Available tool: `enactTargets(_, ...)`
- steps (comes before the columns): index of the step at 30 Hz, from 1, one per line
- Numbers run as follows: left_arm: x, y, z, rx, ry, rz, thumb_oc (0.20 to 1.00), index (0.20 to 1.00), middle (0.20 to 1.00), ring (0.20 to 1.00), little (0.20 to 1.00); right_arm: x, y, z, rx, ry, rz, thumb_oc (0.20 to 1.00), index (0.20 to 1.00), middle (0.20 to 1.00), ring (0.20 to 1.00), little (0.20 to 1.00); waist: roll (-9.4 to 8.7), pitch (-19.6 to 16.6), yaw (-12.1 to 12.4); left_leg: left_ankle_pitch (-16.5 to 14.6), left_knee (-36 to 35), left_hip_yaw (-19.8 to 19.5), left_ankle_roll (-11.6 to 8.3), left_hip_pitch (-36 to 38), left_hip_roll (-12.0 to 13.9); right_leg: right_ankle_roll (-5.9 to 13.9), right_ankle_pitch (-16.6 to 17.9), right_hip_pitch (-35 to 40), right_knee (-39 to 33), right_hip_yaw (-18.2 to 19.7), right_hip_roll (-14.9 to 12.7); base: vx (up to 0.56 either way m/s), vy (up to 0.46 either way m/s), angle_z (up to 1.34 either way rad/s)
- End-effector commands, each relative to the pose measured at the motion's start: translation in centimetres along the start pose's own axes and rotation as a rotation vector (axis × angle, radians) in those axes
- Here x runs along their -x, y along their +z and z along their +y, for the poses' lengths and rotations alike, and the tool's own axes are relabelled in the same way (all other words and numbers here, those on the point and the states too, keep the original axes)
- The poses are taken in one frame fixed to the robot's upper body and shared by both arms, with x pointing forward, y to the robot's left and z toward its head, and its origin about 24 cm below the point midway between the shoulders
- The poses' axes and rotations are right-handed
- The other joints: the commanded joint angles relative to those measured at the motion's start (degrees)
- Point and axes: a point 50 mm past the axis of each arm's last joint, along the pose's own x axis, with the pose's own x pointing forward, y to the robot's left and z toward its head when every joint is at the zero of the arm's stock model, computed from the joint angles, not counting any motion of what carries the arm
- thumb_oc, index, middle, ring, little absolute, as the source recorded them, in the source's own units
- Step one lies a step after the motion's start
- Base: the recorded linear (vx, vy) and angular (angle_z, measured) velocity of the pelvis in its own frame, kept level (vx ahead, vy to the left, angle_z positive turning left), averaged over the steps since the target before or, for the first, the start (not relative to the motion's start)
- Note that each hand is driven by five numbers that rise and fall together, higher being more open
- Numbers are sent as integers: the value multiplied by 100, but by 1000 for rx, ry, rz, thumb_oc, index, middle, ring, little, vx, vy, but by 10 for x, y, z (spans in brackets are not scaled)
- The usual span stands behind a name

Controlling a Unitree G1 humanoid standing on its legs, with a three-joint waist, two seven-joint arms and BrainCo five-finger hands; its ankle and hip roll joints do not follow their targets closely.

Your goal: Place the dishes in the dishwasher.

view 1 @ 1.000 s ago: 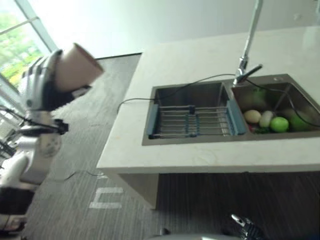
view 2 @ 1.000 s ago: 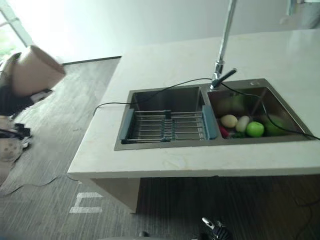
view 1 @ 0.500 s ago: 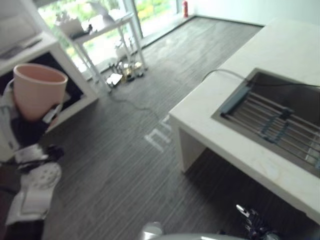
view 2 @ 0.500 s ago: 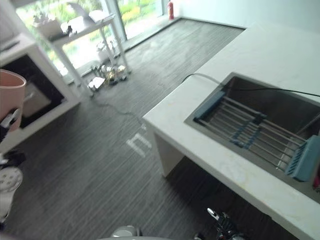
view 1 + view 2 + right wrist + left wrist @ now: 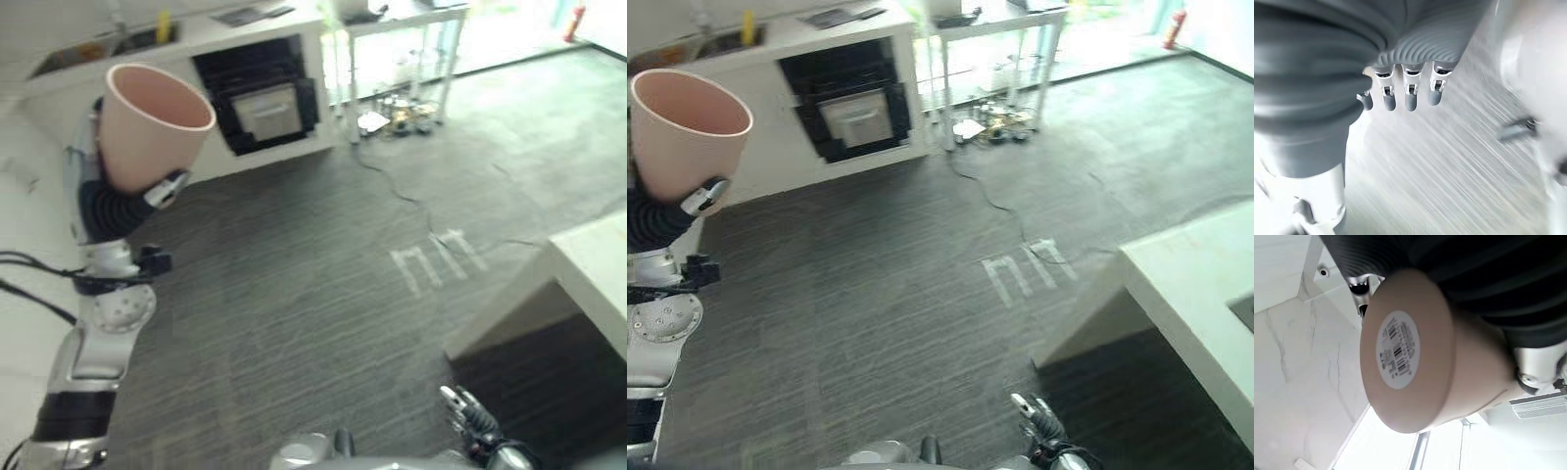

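Left hand [image 5: 116,201]: fingers wrapped round a pink cup [image 5: 152,125], carried upright at the robot's left, mouth up and empty as far as the rim shows.
Cup underside: in the left wrist view the cup's base [image 5: 1400,347] carries a round white sticker, with the dark ribbed cover just behind it.
Right hand [image 5: 1408,90]: hangs low at the robot's right, fingers straight and relaxed, nothing in them.
Change: a second ago the view looked down on a counter with a sink; now the whole picture has swung round to open floor and a far wall unit. That is the camera turning with the robot, not the things moving. The cup was tipped sideways then and now stands upright in the same hand.
Meaning: I judge this the carry leg, the robot turned away from the sink toward the dishwasher [image 5: 854,113], a dark open bay in the white unit well apart from the cup.
Surface: dark striped floor [image 5: 872,294] with white marks [image 5: 1029,269].
Room: a white counter corner [image 5: 1190,284] at right; a white table [image 5: 994,20] by bright windows beyond.
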Motion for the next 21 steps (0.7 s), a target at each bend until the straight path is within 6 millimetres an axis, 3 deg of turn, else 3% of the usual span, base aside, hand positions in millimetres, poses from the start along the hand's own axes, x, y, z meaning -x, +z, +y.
enactTargets(1,-21,15,1,177,14,-79,200,200,200,200,200,10,-5,-22,-58,21,27,1000,1000,1000,1000,1000,-127,-146,-437,-519,192,-184,-360,95,216,-72,453,451,-1493,327,565,88,-86,233)
enactTargets(4,-20,18,-6,202,-35,-95,200,200,200,200,200,13,-7,-31,-30,21,81,1000,1000,1000,1000,1000,-187,-137,-380,-437,114,-126,-393,112,280,-67,466,413,-1399,332,614,34,-103,151)
enactTargets(10,-20,32,-15,212,-81,-130,200,200,200,200,200,16,-10,-37,1,20,128,1000,1000,1000,1000,1000,-247,-178,-247,-182,-78,103,-728,109,600,-206,560,759,-2027,-20,804,54,-185,39)
enactTargets(16,-31,33,-2,190,-59,-137,200,200,200,200,200,12,5,-37,90,58,111,1000,1000,1000,1000,1000,-277,-154,-130,-53,301,236,-1053,-260,900,-313,724,878,-2527,-300,898,-9,-161,30)
enactTargets(21,-34,40,-7,233,-104,-186,200,200,200,200,200,15,15,-48,1,-2,51,1000,1000,1000,1000,1000,-201,-196,-320,152,232,845,-1333,-281,1356,-289,676,890,-2571,-645,863,-47,-21,38)
